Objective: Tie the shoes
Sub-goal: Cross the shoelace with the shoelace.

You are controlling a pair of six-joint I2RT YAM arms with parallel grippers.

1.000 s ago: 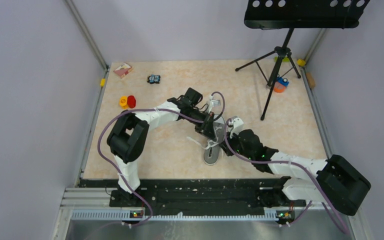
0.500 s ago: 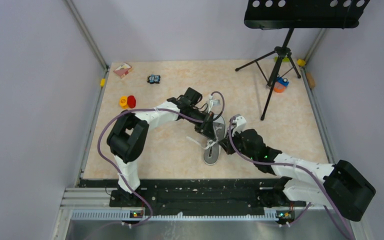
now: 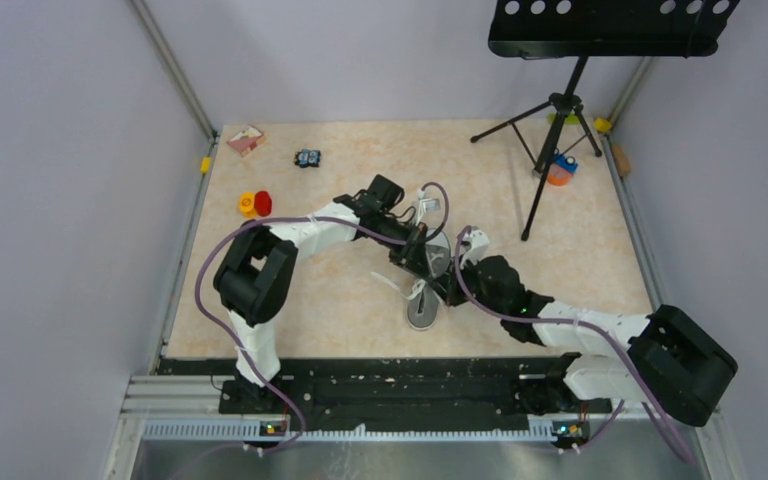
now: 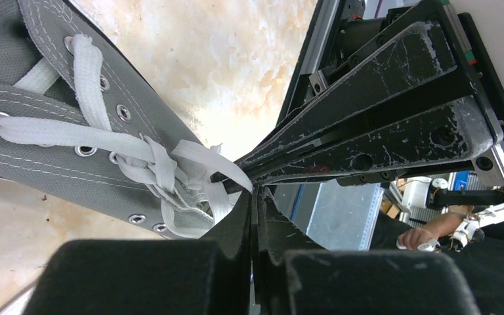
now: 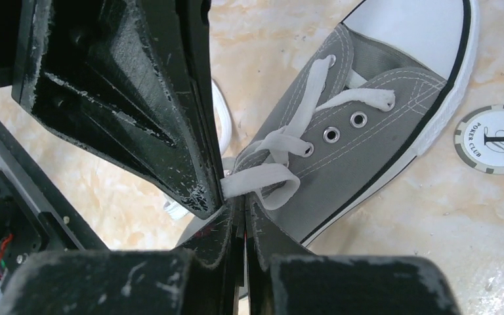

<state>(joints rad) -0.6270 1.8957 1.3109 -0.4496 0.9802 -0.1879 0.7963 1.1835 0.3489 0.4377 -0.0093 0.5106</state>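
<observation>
Table [image 3: 290, 300]: the sneaker [image 3: 424, 308] lies on its sole about mid-table, a little nearer the near edge than the far one. Both arms reach in and meet right over it.

Left gripper [image 4: 253, 195]: fingers pressed together, no gap that I can see. A flat strand of the white laces [image 4: 72, 131] runs from the knot over the eyelets into its tips.

Right gripper [image 5: 241, 205]: fingers also pressed together, nipping a lace loop at the tips. The two grippers cross tip to tip, touching or nearly so, just above the upper eyelets.

From the right wrist, I see the grey canvas, the white toe cap and the white sole with a dark stripe. The lower eyelets are laced and two are bare. A poker chip [image 5: 497, 140] lies flat on the table just beside the toe cap, apart from the sole.

Elsewhere on the table:
- A black music stand [image 3: 608, 25] has its tripod feet at the far right corner, with a small orange and blue item [image 3: 560, 168] beside them.
- A small box [image 3: 246, 139] sits in the far left corner, with a dark little object [image 3: 307, 157] near it.
- A yellow piece [image 3: 247, 204] and a red piece [image 3: 263, 202] sit side by side toward the left edge.
</observation>
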